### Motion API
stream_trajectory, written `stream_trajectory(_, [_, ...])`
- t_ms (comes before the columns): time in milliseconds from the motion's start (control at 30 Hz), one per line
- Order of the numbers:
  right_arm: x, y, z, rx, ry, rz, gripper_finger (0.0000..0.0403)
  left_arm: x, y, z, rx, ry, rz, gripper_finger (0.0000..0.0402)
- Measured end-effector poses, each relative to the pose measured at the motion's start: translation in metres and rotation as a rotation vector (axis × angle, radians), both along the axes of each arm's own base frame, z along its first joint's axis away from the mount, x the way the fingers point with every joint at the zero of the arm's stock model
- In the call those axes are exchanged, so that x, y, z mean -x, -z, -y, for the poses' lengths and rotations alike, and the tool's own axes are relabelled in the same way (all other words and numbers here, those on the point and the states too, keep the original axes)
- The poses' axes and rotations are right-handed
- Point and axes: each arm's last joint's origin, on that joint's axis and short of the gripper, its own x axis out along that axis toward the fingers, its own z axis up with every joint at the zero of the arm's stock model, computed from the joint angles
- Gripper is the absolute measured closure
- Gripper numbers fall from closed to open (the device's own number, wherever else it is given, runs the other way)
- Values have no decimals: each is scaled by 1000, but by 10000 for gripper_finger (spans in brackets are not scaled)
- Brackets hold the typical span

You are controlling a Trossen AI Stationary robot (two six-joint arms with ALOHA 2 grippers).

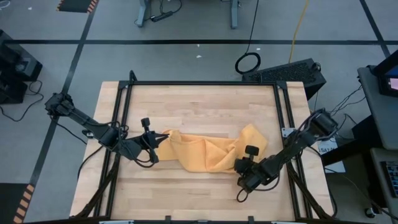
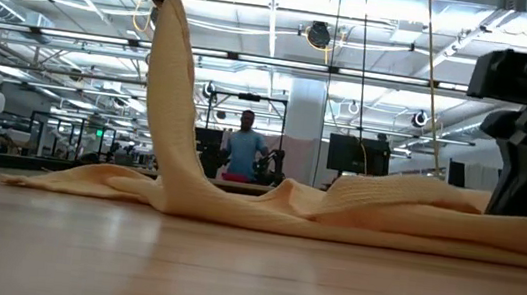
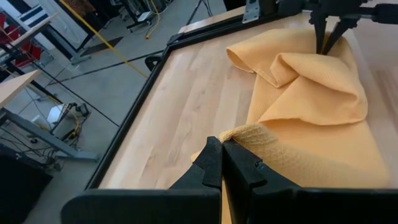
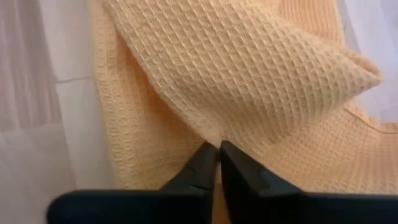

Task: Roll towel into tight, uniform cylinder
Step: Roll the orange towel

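Left gripper pinching towel corner, lifted; right gripper pinching opposite edge. Towel crumpled between them on counter. Best pull apart evenly, flatten before rolling.

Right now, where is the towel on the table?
In the high view the towel lies crumpled across the table's middle, between the left gripper and the right gripper, each pinching one end.
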Motion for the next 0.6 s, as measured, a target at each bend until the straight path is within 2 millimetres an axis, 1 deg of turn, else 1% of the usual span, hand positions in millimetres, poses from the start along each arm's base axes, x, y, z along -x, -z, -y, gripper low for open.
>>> stream_trajectory(133, [1,-8,1,-20,12,33,387,0,0,0,14,-6,6,400])
stream_trajectory(300, [4,-24,3,-56,15,77,399,0,0,0,19,-9,7,400])
stream_trajectory(400, [4,-32,4,-84,15,110,386,0,0,0,20,-9,8,400])
stream_trajectory(500, [5,-34,4,-81,3,116,371,0,0,0,21,-10,8,400])
stream_trajectory(600, [5,-34,4,-78,2,117,373,-1,1,0,20,-10,5,400])
